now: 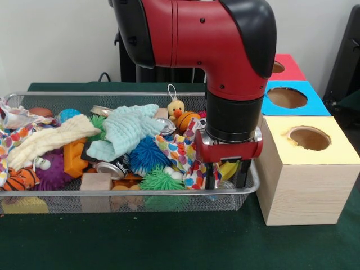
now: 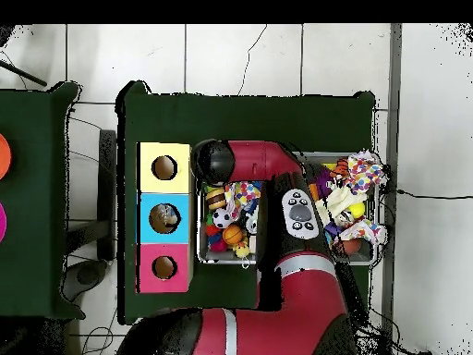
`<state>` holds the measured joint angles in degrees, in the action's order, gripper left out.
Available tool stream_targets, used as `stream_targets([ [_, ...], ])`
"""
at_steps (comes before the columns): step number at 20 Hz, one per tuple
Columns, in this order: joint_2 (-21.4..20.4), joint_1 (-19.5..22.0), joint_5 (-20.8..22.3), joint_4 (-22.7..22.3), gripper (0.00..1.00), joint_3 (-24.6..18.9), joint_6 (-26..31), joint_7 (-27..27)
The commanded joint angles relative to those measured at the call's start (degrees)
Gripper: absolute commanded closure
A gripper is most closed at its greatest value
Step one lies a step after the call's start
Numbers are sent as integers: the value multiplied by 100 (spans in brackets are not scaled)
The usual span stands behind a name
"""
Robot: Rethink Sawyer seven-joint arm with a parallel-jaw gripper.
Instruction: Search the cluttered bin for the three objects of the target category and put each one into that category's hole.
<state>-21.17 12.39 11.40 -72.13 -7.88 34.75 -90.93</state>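
Note:
A wire mesh bin [image 1: 129, 194] is packed with clutter: a mint cloth [image 1: 126, 129], a cream cloth [image 1: 50, 138], a blue spiky ball [image 1: 147, 154], a green spiky ball [image 1: 160, 180], a small yellow duck [image 1: 176, 108], an orange mini basketball [image 1: 187, 120] and a crushed can [image 1: 112, 167]. My gripper [image 1: 227, 175] reaches down into the bin's right end, beside a polka-dot cloth [image 1: 183, 154]. Its two black fingers [image 1: 243, 173] stand apart, with something yellow showing between them. In the overhead view the arm hides the gripper.
Right of the bin stand three boxes with round holes: a yellow-topped one [image 1: 309, 163] nearest, then blue [image 1: 292, 98], then red [image 1: 287, 67]. From above, the boxes [image 2: 164, 216] line the bin's left side. An orange block [image 1: 74, 157] and purple spiky ball [image 1: 53, 171] lie at the bin's left.

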Motion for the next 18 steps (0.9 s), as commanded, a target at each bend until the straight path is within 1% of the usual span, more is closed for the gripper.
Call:
stream_targets([
  [1,-51,72,-19,25,0,-96,620,-303],
  [4,-115,69,629,278,0,-243,762,991],
  [6,-167,133,823,345,0,-506,1011,1698],
  [8,-221,163,1096,391,0,-707,1090,2292],
  [11,-259,186,1532,403,0,-933,993,2866],
  [15,-251,383,1950,383,0,-1360,966,3541],
  [18,-268,479,2156,295,0,-1560,941,3728],
])
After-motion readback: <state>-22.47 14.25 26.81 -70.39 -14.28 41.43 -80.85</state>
